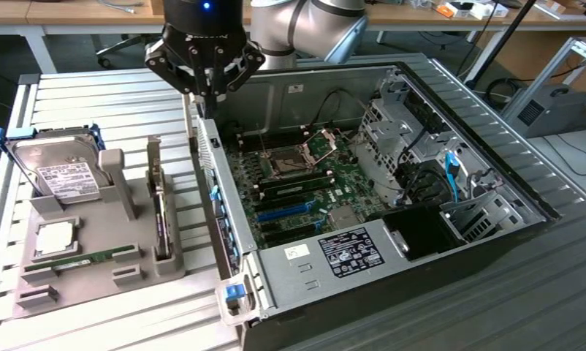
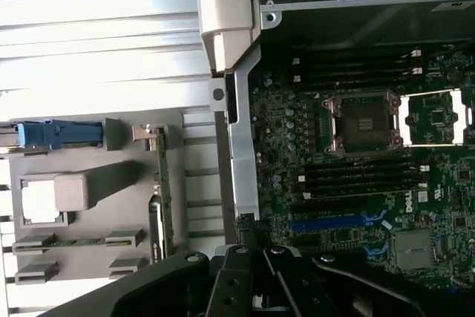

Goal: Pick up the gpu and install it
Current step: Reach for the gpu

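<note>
My gripper (image 1: 207,96) clenched on nothing, upper centre of exterior view, above case wall (image 1: 208,157). gpu (image 1: 158,205) on edge in grey holder (image 1: 103,245), exterior view's left, well apart. Judged light, stiff, fragile: pinch upper board edge, clear of components.

gpu (image 2: 161,183) green | gripper (image 1: 207,91) black | holder (image 1: 88,241) grey | motherboard (image 1: 303,183) green | drive frame (image 1: 1,137) blue

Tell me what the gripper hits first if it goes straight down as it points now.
Probably the rim of the computer case's metal wall, under the gripper, though depth is unclear. The graphics card stands in its holder to the exterior view's left, off that line.
</note>
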`<state>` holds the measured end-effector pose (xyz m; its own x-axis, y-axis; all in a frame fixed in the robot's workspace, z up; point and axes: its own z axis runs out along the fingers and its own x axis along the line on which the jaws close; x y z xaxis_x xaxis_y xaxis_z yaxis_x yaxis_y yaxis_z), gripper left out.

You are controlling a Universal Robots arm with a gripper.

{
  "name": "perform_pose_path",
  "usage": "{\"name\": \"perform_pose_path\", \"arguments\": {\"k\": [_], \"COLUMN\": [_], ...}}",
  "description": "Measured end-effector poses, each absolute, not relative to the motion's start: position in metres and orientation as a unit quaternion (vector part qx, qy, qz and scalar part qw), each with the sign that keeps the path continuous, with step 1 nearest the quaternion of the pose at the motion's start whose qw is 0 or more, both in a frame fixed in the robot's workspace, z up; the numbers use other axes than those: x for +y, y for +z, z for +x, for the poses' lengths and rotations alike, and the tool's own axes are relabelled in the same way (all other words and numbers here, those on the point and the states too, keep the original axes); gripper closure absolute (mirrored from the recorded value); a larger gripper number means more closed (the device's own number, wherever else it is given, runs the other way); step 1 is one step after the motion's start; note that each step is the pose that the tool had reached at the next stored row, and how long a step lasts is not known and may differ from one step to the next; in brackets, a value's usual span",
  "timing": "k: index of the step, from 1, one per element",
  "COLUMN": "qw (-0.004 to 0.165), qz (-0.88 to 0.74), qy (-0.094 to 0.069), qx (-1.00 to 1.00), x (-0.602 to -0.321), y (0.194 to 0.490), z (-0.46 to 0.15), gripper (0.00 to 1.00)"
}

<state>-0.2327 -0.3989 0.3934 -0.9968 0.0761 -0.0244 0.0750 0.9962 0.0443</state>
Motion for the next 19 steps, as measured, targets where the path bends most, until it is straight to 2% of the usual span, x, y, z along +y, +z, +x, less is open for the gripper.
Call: {"name": "perform_pose_path", "arguments": {"k": [19], "qw": [0.013], "qz": [0.038], "qy": [0.022], "qx": [0.999], "x": [-0.399], "y": [0.393], "z": [-0.281], "gripper": [0.89]}}
